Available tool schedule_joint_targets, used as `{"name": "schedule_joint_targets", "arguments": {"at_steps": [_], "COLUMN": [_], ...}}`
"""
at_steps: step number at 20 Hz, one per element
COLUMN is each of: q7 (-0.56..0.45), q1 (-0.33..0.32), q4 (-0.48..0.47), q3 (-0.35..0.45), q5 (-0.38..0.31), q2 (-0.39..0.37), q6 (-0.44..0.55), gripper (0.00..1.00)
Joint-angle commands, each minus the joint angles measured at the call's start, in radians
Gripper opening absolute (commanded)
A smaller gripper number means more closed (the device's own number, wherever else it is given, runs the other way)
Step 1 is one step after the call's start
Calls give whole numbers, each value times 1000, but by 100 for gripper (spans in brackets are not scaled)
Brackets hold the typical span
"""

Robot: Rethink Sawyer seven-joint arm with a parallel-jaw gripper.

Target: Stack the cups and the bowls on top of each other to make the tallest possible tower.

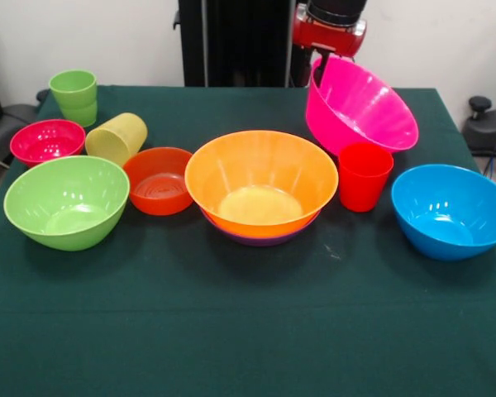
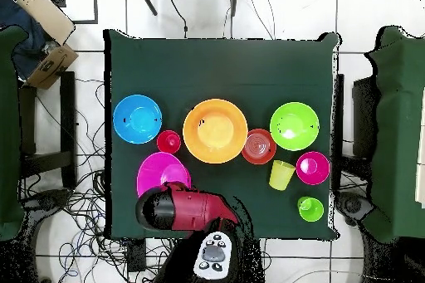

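My gripper is shut on the far rim of the big pink bowl and holds it tilted above the table, behind the upright red cup. The orange bowl sits nested in the purple bowl at the centre. The blue bowl stands at the right and the lime-green bowl at the left. The small red-orange bowl and magenta bowl stand near it. The yellow cup lies on its side. The green cup stands upright at the back left.
The green cloth-covered table has open room along its front. In the overhead view the red arm covers the pink bowl's near edge. Chairs and cables surround the table.
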Motion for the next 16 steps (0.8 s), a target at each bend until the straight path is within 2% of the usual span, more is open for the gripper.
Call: {"name": "schedule_joint_targets", "arguments": {"at_steps": [1,11,16], "q7": [90,107,107], "q1": [-29,-23,-21], "q4": [-89,-89,-93], "q3": [91,94,90], "q5": [31,34,38], "q2": [-30,-40,-61], "q6": [133,141,176], "gripper": [0,0,0]}}
